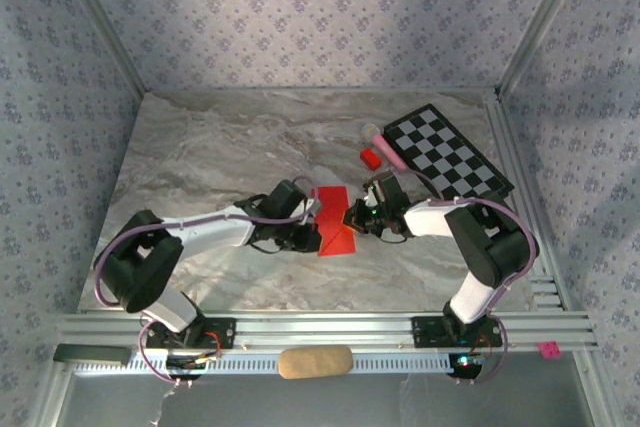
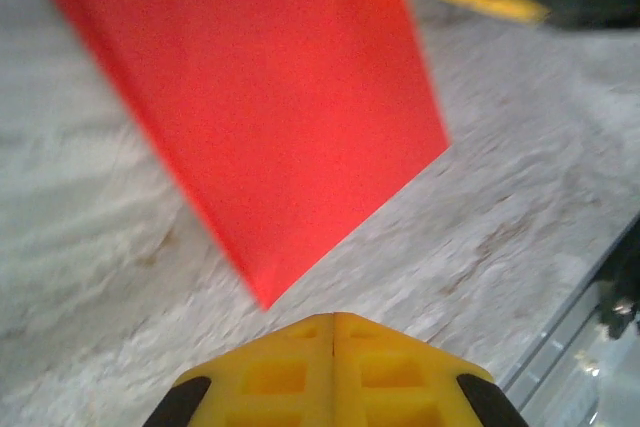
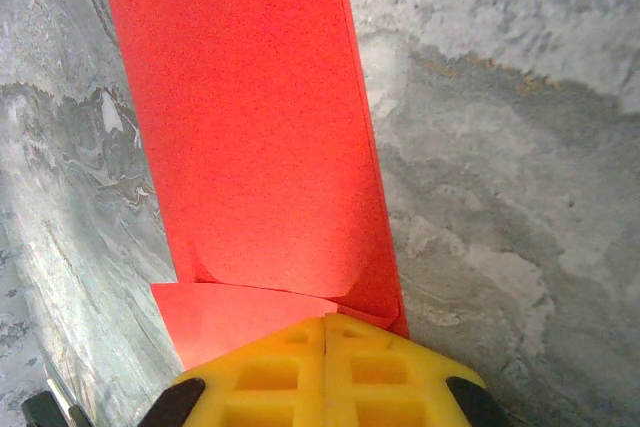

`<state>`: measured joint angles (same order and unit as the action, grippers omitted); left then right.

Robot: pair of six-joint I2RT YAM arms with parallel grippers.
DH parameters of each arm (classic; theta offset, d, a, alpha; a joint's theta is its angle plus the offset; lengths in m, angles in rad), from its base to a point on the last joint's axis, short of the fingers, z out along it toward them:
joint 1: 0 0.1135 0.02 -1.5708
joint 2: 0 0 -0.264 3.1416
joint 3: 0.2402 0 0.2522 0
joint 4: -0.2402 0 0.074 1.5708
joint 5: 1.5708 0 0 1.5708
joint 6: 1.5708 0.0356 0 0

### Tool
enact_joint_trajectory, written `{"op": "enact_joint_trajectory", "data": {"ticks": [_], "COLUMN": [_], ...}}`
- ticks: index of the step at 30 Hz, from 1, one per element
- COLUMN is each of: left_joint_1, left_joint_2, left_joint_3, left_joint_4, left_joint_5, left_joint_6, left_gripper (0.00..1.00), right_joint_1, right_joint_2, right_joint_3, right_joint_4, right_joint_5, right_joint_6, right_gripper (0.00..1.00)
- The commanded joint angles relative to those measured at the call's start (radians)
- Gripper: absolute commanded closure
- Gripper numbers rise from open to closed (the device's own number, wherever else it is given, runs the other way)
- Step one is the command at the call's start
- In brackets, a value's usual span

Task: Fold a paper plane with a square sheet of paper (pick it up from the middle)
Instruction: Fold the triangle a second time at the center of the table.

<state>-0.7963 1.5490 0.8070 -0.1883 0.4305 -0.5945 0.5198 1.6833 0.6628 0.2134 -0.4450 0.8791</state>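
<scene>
The square sheet of paper is bright red and lies creased smaller on the marble table, between my two grippers. In the left wrist view it narrows to a pointed corner that ends a short way ahead of my left gripper, which is shut and holds nothing. From above, the left gripper sits at the paper's left edge. My right gripper is shut, its tips over the near end of the paper, where a top layer curls up. Whether it pinches the paper is hidden. From above, the right gripper sits at the paper's right edge.
A black-and-white checkerboard lies at the back right, with a small red block and a pink stick beside it. A tan pad rests on the front rail. Patterned walls enclose the table on three sides.
</scene>
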Motion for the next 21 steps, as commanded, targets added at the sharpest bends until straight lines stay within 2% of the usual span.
{"op": "enact_joint_trajectory", "data": {"ticks": [1,9,15,21], "left_joint_1": [0.018,0.018,0.018,0.017], "left_joint_2": [0.048,0.206,0.224,0.225], "left_joint_3": [0.074,0.120,0.061,0.061], "left_joint_4": [0.004,0.002,0.018,0.010], "left_joint_5": [0.020,-0.028,-0.050,-0.062], "left_joint_6": [0.021,0.025,0.014,0.016], "left_gripper": [0.92,0.94,0.99,1.00], "right_joint_1": [0.002,-0.004,-0.002,0.040], "right_joint_2": [0.013,-0.011,-0.066,-0.075], "right_joint_3": [-0.011,-0.005,0.028,0.054], "right_joint_4": [-0.073,-0.055,-0.056,-0.082], "right_joint_5": [0.058,0.028,-0.017,-0.043], "right_joint_6": [0.008,-0.003,-0.028,-0.054], "right_gripper": [1.00,0.98,0.91,0.89]}}
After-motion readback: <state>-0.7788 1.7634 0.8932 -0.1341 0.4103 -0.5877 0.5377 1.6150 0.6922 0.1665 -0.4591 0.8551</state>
